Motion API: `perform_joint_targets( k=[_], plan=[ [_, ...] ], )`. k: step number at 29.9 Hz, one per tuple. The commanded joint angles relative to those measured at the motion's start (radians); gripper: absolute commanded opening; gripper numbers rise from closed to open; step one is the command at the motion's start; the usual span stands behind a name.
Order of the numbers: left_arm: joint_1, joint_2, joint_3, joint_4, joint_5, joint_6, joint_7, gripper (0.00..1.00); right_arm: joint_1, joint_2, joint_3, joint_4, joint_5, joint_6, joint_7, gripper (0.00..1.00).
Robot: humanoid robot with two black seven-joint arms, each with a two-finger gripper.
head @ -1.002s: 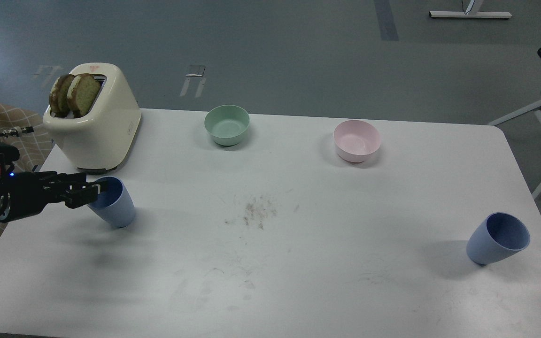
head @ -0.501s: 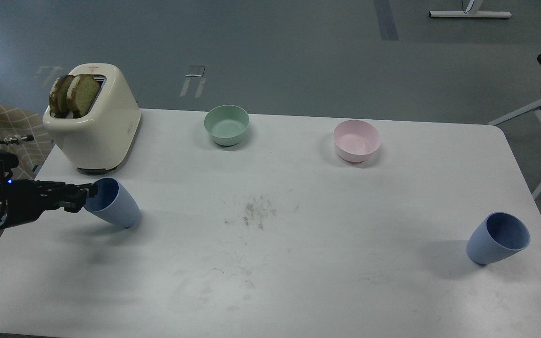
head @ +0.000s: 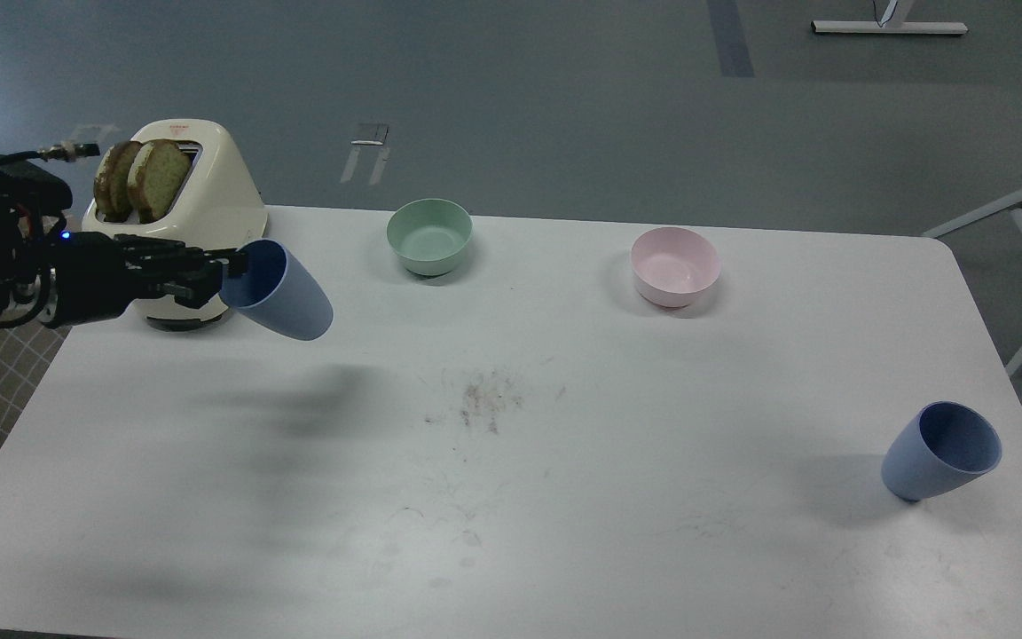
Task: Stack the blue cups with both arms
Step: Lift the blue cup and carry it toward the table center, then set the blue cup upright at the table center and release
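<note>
My left gripper [head: 225, 266] is shut on the rim of a blue cup [head: 285, 293] and holds it in the air above the left part of the white table [head: 564, 497], mouth turned toward the arm and base pointing right and down. The second blue cup [head: 937, 454] stands on the table near its right edge. My right arm shows only as a black piece at the far right edge; its gripper is out of view.
A cream toaster [head: 200, 204] with two slices of toast stands at the back left, just behind the lifted cup. A pale green bowl [head: 429, 235] and a pink bowl [head: 675, 264] stand along the back. Crumbs [head: 480, 399] lie at the table's middle.
My left gripper has lifted its blue cup off the table and carried it up and to the right, tilting it further. The right cup has not moved.
</note>
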Motion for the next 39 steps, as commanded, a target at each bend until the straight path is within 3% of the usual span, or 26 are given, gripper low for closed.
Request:
perform_joint_targets(
  k=[1,8,14,17,26,35,39],
  plan=[
    [-0.091,-0.125,0.002,-0.011,0.07,-0.073,0.008,0.0,-0.007,-0.004,0.016,0.002,0.0,0.0,0.0,1.0],
    [-0.255,-0.396,0.129,0.001,0.189,-0.092,0.032,0.0,-0.052,-0.019,0.051,0.043,0.0,0.0,0.0,1.0],
    [-0.341,-0.551,0.311,0.147,0.244,-0.092,0.058,0.0,-0.063,-0.021,0.101,0.048,0.001,0.0,0.0,1.0],
    [-0.335,-0.607,0.325,0.204,0.27,-0.092,0.06,0.0,-0.072,-0.021,0.103,0.049,0.001,0.0,0.0,1.0],
    [-0.329,-0.644,0.336,0.285,0.27,-0.092,0.069,0.0,-0.095,-0.019,0.103,0.084,0.001,0.0,0.0,1.0],
    [-0.306,-0.644,0.348,0.288,0.27,-0.092,0.078,0.0,-0.127,-0.012,0.105,0.111,0.001,0.0,0.0,1.0],
    [-0.303,-0.661,0.348,0.288,0.27,-0.092,0.113,0.0,-0.129,-0.012,0.105,0.111,0.001,0.0,0.0,1.0]
  ],
)
